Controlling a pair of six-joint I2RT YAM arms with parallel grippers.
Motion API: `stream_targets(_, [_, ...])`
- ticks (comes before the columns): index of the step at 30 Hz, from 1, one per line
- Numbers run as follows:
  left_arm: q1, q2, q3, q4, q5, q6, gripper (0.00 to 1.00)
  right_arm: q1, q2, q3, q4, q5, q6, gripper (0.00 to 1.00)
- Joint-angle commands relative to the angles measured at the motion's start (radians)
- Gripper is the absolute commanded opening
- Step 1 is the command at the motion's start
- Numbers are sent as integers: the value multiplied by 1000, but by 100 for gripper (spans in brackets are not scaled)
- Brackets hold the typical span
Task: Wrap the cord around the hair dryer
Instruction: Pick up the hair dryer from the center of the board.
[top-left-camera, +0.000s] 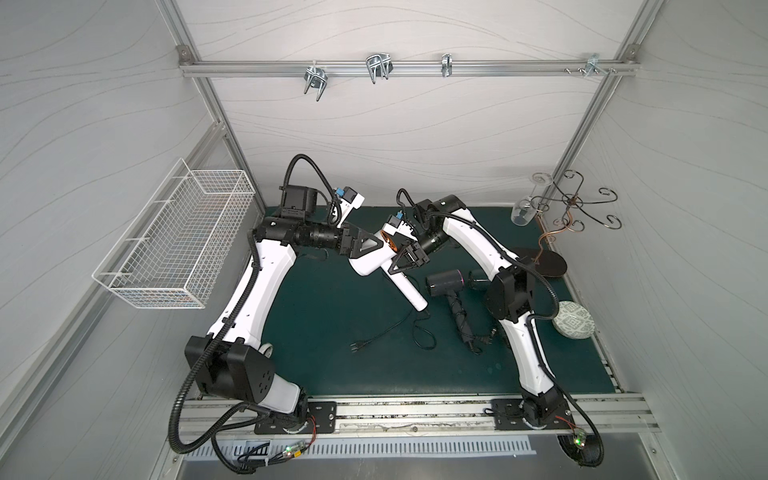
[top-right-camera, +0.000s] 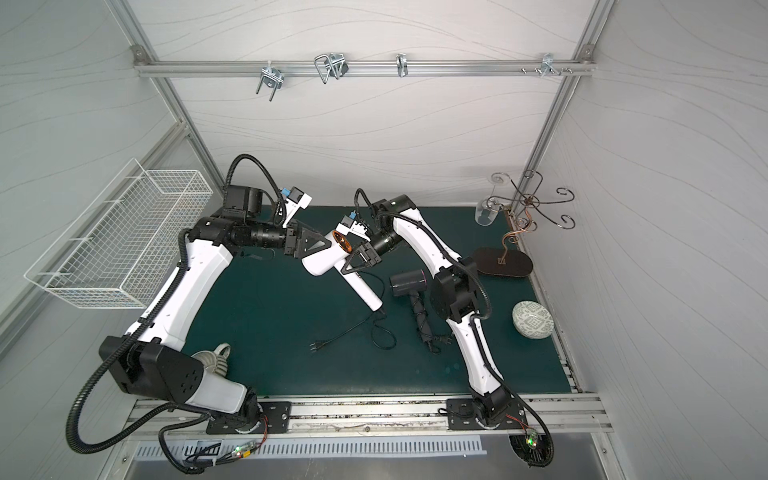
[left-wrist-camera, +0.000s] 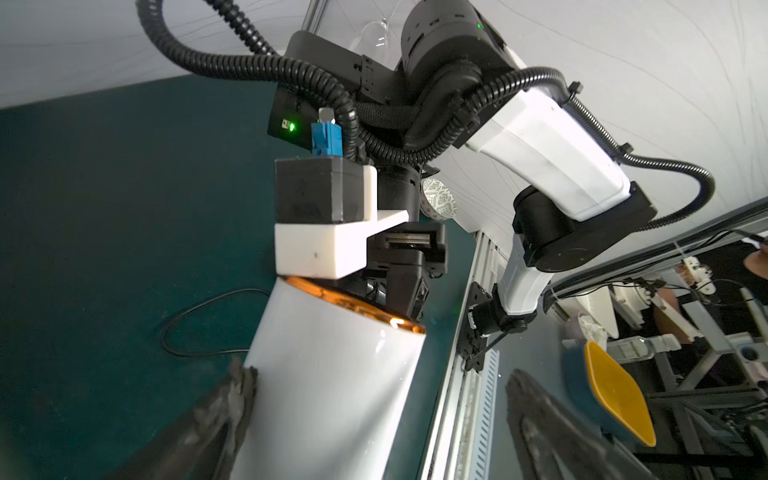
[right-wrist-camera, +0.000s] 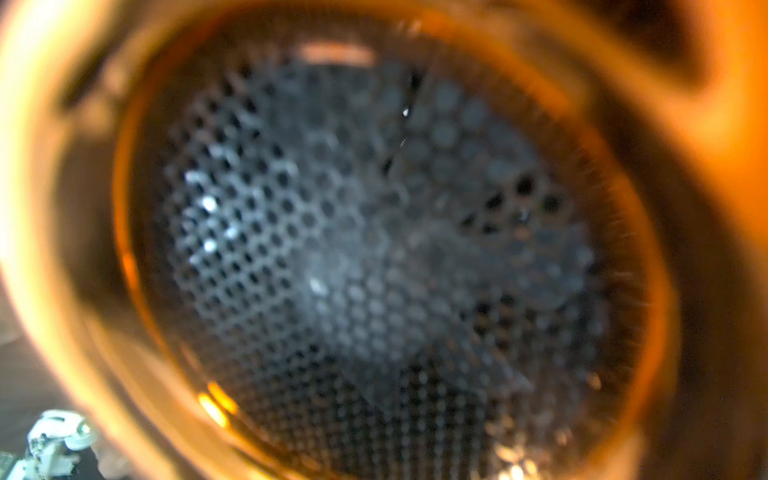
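The right end effector (top-left-camera: 395, 270) grasps the white hair dryer (top-left-camera: 365, 266); the left end effector (top-left-camera: 376, 245), released, should pinch the slack cord (top-left-camera: 356, 347) near the handle.

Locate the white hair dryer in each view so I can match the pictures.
In a top view: white hair dryer, middle of the green mat.
In a top view: same place, left of the picture's centre.
Left wrist: its white barrel fills the lower middle.
Right wrist: its meshed end fills the blurred picture.
Shared landmark: the orange rim on its barrel end.
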Motion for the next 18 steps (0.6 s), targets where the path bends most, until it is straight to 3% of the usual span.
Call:
stream_targets(1, [3, -2, 57, -24, 42, 96, 98, 30, 47, 43, -249, -5, -216, 0])
stream_targets(7, [-11, -7, 39, -47, 196, 136, 97, 65, 59, 54, -374, 37, -304, 0])
stream_targets(12, [-89, -69, -57, -74, 144, 204, 97, 53, 56, 72, -502, 8, -428, 0])
stream_targets(18, [-111, -56, -77, -101, 136, 237, 96, 66, 42, 44, -557, 30, -493, 0])
